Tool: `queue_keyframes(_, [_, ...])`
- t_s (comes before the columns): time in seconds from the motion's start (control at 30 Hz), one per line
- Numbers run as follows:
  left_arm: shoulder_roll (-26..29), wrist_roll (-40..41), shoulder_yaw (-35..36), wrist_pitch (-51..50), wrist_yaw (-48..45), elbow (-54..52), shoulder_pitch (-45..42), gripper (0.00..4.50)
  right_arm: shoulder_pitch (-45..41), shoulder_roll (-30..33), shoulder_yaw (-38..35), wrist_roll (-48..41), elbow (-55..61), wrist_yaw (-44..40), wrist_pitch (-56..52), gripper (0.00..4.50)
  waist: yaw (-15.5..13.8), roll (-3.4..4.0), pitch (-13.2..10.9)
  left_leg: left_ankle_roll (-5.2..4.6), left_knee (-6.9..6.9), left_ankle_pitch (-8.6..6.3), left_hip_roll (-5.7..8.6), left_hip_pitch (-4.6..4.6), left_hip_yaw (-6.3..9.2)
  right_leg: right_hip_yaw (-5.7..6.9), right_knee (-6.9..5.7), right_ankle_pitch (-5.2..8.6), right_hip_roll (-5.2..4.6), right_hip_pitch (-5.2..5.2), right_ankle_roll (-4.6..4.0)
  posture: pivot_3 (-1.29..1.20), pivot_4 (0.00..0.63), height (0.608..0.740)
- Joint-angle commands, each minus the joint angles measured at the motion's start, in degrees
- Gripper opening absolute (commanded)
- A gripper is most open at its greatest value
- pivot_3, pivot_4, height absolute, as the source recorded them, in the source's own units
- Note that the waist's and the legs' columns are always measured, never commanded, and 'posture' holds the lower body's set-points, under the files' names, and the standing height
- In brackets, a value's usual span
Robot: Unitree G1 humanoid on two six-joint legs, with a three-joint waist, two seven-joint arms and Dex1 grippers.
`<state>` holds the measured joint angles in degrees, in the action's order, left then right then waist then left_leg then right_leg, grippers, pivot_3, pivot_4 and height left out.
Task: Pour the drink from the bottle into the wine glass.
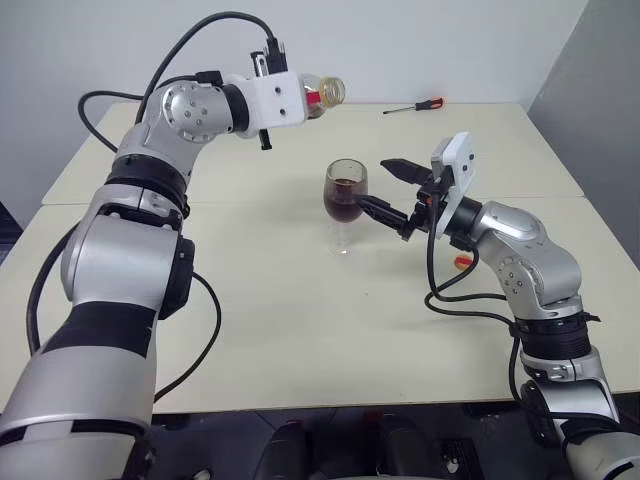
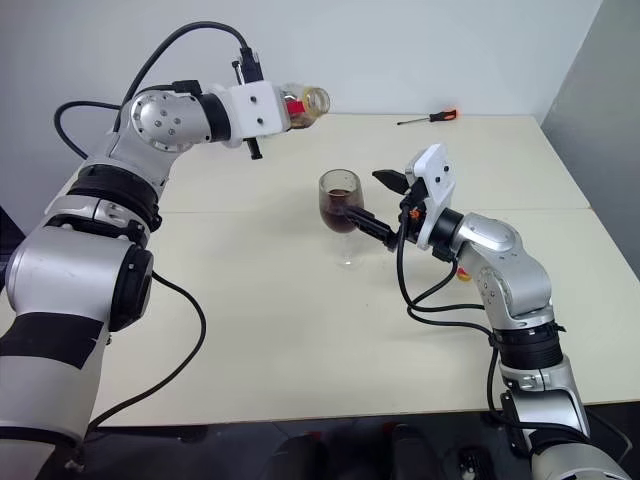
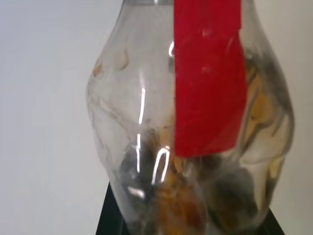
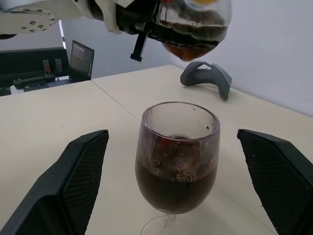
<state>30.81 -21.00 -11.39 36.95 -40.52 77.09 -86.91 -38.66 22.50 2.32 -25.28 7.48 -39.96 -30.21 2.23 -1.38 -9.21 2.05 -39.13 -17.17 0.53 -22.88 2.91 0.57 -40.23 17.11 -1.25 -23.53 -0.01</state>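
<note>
So left end effector [image 1: 312, 97] is clamped on the bottle [image 1: 325, 94]; right end effector [image 1: 385, 187] gapes just short of the wine glass [image 1: 345, 195].

Left arm: raised high and bent at the elbow, forearm reaching forward and inward, wrist level. The left claw [image 1: 312, 97] points roughly level toward the robot's right, its fingers shut on the bottle [image 1: 325, 94], which lies nearly on its side.

Right arm: held lower, elbow bent, forearm angled forward and toward the robot's left, wrist tipped slightly above level. The right claw [image 1: 385, 187] stands with its jaws fully spread. The black fingers sit just short of the wine glass [image 4: 177, 161], both apart from the bowl, neither touching it.
</note>
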Motion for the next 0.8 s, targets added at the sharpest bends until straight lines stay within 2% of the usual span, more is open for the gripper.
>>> queue_keyframes(0.03, [0.26,6.06,5.14,-3.75,-2.63,-2.58,-1.07,0.85,-0.23,0.24,-0.88,-0.58,2.18,-0.25,0.34,4.5,0.17,0.0,0.0,0.0,-0.01,0.0,0.0,0.0,0.0,0.0,-0.02,0.0,0.0,0.0,0.0,0.0,0.15,0.74])
queue_keyframes(0.17, [0.82,10.79,9.48,-8.09,-4.34,-4.27,0.47,0.85,1.79,1.12,-1.17,-2.28,5.87,-0.8,-1.24,4.5,0.29,0.0,0.0,0.0,-0.02,0.0,0.0,-0.01,0.03,0.01,-0.05,0.0,0.0,0.0,0.0,0.0,0.15,0.74])
queue_keyframes(0.27, [1.79,15.76,14.53,-12.46,-0.91,-6.58,4.39,0.85,6.8,3.59,-0.84,-5.37,12.83,-3.92,-2.82,4.5,0.32,0.01,0.01,0.0,-0.08,0.0,-0.01,-0.01,0.03,-0.02,-0.08,0.0,-0.02,0.01,0.0,0.0,0.15,0.74])
queue_keyframes(0.43, [3.59,19.22,18.88,-17.46,5.44,-11.72,12.54,0.85,14.94,7.28,-0.23,-7.42,21.07,-6.7,-2.81,4.5,0.49,0.01,0.01,-0.02,-0.68,-0.01,-0.1,-0.07,0.18,-0.08,-0.48,0.05,0.01,0.03,0.06,0.0,0.15,0.74])
queue_keyframes(0.53, [5.04,22.21,22.75,-20.22,9.93,-16.98,21.37,0.85,21.06,8.47,0.02,-6.49,25.29,-5.85,-2.26,4.5,0.46,0.0,0.02,-0.02,-0.68,-0.02,-0.09,-0.07,0.19,-0.09,-0.53,0.06,0.01,0.02,0.06,0.0,0.15,0.74])
queue_keyframes(0.67, [3.75,27.98,28.27,-22.95,12.55,-27.16,35.78,0.85,27.36,7.56,-1.29,-8.22,29.77,-3.21,-2.63,4.5,0.52,0.04,0.04,-0.02,-0.72,-0.02,-0.12,-0.02,0.18,-0.18,-0.58,0.07,0.02,0.03,0.05,0.0,0.15,0.74])
queue_keyframes(0.8, [2.55,30.53,30.22,-25.17,15.11,-31.5,41.21,0.85,30.74,7.96,-1.6,-8.59,31.5,-2.78,-1.53,4.5,-0.61,-0.08,0.06,-0.02,-0.72,-0.02,-0.11,-0.07,0.2,-0.12,-0.53,0.07,0.01,0.04,0.05,0.0,0.15,0.74])
